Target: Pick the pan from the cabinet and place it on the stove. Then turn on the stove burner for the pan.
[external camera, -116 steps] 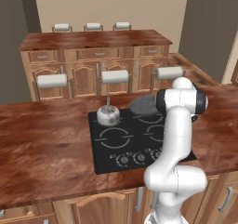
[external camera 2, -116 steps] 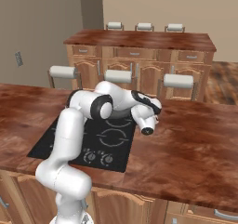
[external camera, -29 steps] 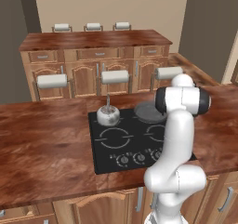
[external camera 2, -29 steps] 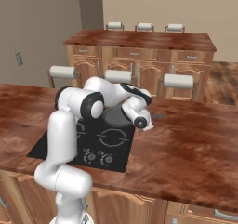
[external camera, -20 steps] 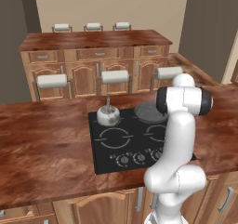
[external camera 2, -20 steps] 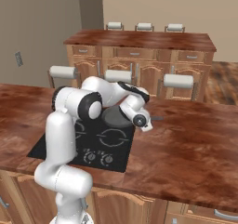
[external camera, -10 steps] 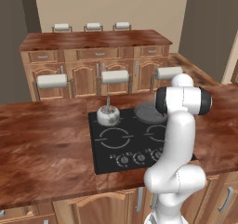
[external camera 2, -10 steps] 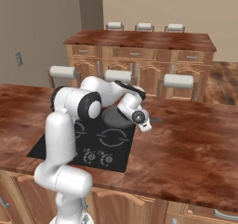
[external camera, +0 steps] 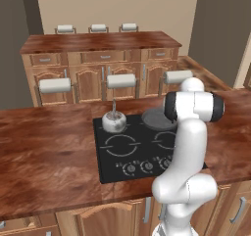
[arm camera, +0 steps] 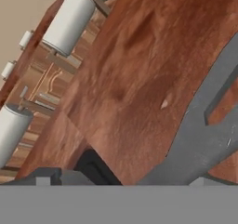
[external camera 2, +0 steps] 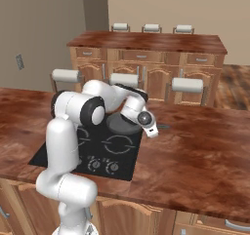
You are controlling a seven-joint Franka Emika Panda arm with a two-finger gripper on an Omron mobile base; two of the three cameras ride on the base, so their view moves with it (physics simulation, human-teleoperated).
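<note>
We count one pan [external camera: 158, 118] in the scene, and it sits on the far right part of the stove [external camera: 113, 154], a dark grey round dish resting flat on the black glass; in the right base view the pan [external camera 2: 120, 124] lies just behind the robot's wrist, with its thin dark handle reaching right over the wooden counter [external camera 2: 195, 151]. One small silver kettle [external camera: 113, 122] stands on the far left burner, upright, near the pan but apart from it. On the near strip of the cooktop we can make out a row of small round knobs [external camera: 138, 167], three of them clearly visible in the left base view, the arm covering whatever lies further right. We see ring markings on the glass, two of them unobstructed. The gripper [external camera 2: 152, 130] hangs at the right edge of the stove, just beside the pan and above the start of its handle; its jaws are spread wide and nothing is caught between them, so the hand is released. In the hand view the grey handle [arm camera: 200, 139] crosses the lower right, lying on the reddish-brown counter. Beyond the counter stand three stools [external camera: 121, 80] with white cylindrical backs, and further back a second wooden island [external camera: 100, 41] carries three more white-topped seats [external camera: 98, 28] along its far side.
</note>
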